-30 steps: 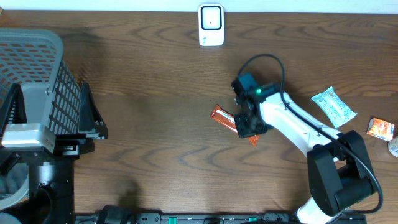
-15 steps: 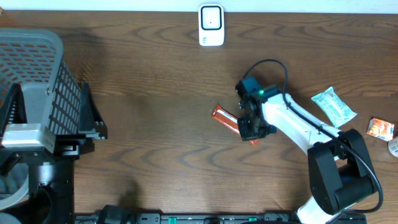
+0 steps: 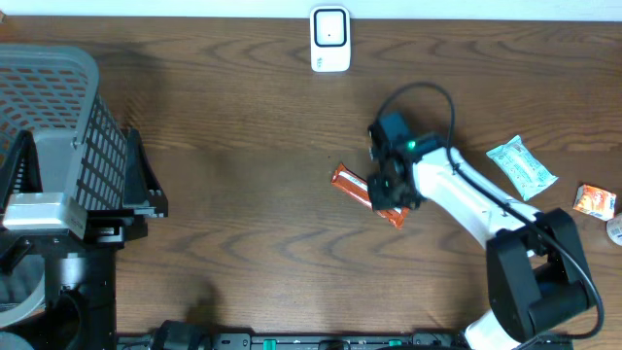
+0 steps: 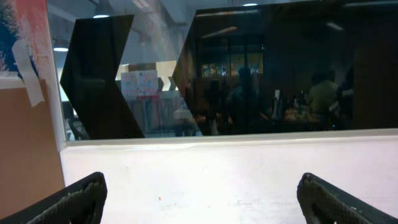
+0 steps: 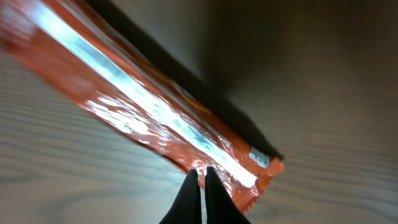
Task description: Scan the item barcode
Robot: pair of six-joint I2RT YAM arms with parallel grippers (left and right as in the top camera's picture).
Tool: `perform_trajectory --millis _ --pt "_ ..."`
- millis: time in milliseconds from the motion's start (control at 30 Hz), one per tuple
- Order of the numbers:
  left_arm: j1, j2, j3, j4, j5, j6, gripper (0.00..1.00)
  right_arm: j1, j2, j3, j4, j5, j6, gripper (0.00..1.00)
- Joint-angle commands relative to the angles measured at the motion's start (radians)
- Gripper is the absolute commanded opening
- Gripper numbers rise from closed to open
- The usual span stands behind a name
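**Orange wrapper not held, wrist drawn back, scanner not yet reached**

Leaves the wooden table [image 3: 224, 194] and the grey mesh basket [image 3: 49, 117] at its left end just as they stood a second ago. Shifts the right arm [image 3: 466, 199] a little in that time, pulling the wrist back toward the far edge, raising the cable loop and uncovering more of the bar at its near-right end. Keeps the right gripper [image 5: 200, 177] fully closed throughout, fingertips [image 5: 188, 196] pressed together at the long edge of the orange wrapper [image 3: 355, 185]. Seems to have nothing caught, though hard to confirm from the wrist view. Barely moves the wrapper itself, which lies slanted mid-table, well apart from the white scanner [image 3: 330, 39] at the far edge. Points the left gripper [image 4: 202, 199] away from the table at a window and wall, jaws spread wide, holding nothing. Ignores the white packet [image 3: 522, 163] and the small orange sachet [image 3: 594, 200] off to the right. Reads as a grasp not yet made, with the carry to the scanner and the showing of the barcode yet to come. Shows no barcode on the side facing the wrist camera.
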Motion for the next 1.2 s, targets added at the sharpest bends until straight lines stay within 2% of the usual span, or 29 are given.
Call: perform_trajectory --millis 0,200,367,433,500,533,600,633,767,933,1067,1167 --pt "0.005 -0.007 -0.003 0.006 0.003 -0.002 0.98 -0.003 0.018 -0.123 0.052 -0.029 0.037 0.01" --pt "0.005 -0.007 -0.003 0.006 0.003 -0.002 0.98 -0.003 0.01 -0.101 0.016 -0.066 0.038 0.01" --pt "0.005 -0.007 -0.003 0.006 0.003 -0.002 0.98 -0.004 -0.002 0.094 -0.145 -0.107 0.027 0.01" --pt "0.005 -0.007 -0.003 0.006 0.003 -0.002 0.98 -0.006 -0.002 0.183 -0.212 -0.124 -0.009 0.25" --pt "0.005 -0.007 -0.003 0.006 0.003 -0.002 0.98 -0.008 -0.002 0.24 -0.233 -0.135 -0.111 0.55" --pt "0.005 -0.007 -0.003 0.006 0.003 -0.002 0.98 -0.011 -0.002 0.25 -0.228 -0.135 -0.164 0.74" --pt "0.005 -0.007 -0.003 0.006 0.003 -0.002 0.98 -0.019 -0.001 0.248 -0.216 -0.135 -0.269 0.96" --pt "0.005 -0.007 -0.003 0.006 0.003 -0.002 0.98 -0.025 0.005 0.248 -0.217 -0.135 -0.329 0.99" --pt "0.005 -0.007 -0.003 0.006 0.003 -0.002 0.98 -0.049 0.034 0.237 -0.2 -0.136 -0.528 0.99" --pt "0.005 -0.007 -0.003 0.005 0.003 -0.002 0.98 -0.113 0.101 0.237 -0.187 -0.283 -0.652 0.99" --pt "0.005 -0.007 -0.003 0.005 0.003 -0.002 0.98 -0.158 0.175 0.237 -0.193 -0.363 -0.692 0.99" --pt "0.005 -0.007 -0.003 0.005 0.003 -0.002 0.98 -0.162 0.233 0.237 -0.185 -0.356 -0.699 0.91"
